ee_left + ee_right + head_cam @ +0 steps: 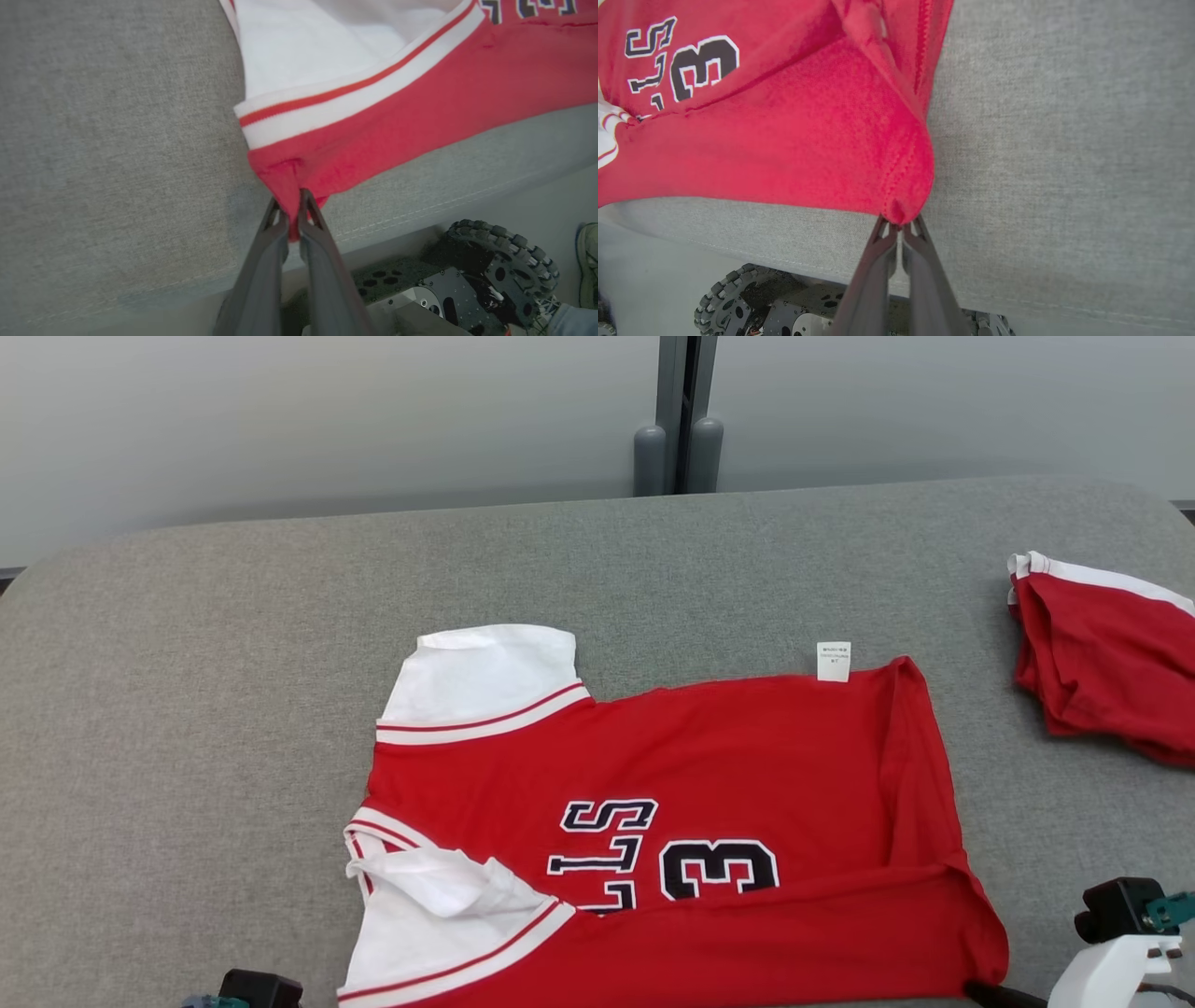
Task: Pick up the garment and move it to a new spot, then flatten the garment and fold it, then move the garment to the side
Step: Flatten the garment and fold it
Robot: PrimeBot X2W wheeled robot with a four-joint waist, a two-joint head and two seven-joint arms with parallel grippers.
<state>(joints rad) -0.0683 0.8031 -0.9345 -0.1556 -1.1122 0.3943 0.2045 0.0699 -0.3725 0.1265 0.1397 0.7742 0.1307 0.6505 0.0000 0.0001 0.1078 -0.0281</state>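
Red basketball jersey (709, 821), spread at lower centre of the head view on the grey table (233, 663), is pinched at its two near corners by the closed left gripper (292, 211) and right gripper (900, 223), the cloth being judged light and limp, best held there

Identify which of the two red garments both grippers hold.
The spread-out jersey with black lettering: the left gripper and right gripper pinch its near corners. The folded garment lies apart.
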